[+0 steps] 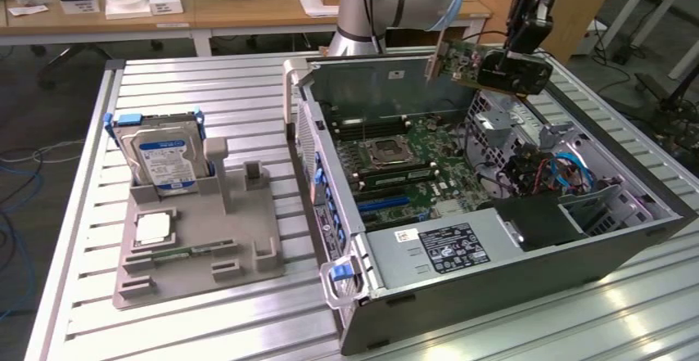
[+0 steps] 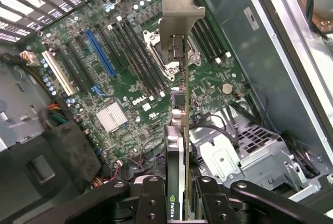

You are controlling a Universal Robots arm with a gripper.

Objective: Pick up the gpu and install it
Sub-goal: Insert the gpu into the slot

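A robot arm holds the gpu (image 1: 464, 56) in the air above an open computer case (image 1: 492, 295) that lies on its side on a slatted metal table (image 1: 196, 83). The case's side panel is off, so the motherboard (image 1: 404, 156) faces upward and can be reached from above.

The gripper (image 1: 511, 68) is clenched on the gpu, gripping it across its two flat faces at the end with the black cooler. The green board and silver end bracket stick out free. This hold appears chosen to leave the card's connector edge and bracket clear of the fingers. The card hangs over the far edge of the case on the exterior view's right, well apart from the motherboard and touching nothing but the gripper.

In the wrist view, the gpu (image 2: 183, 104) appears edge-on as a thin vertical line, with its bracket at the far end and the gripper (image 2: 184, 203) clamped around the near end. Beneath it lies the motherboard (image 2: 130, 67), with the processor socket (image 2: 166, 47) directly behind the bracket. A long blue expansion slot (image 2: 100, 52) sits off to one side, not lined up with the card.

On the exterior view's left, a grey holder (image 1: 208, 246) stands on the table. It keeps a hard drive (image 1: 164, 156) upright, and a small memory stick (image 1: 180, 252) stands on its long edge in it. It seems to serve as a rack that keeps parts in fixed places.
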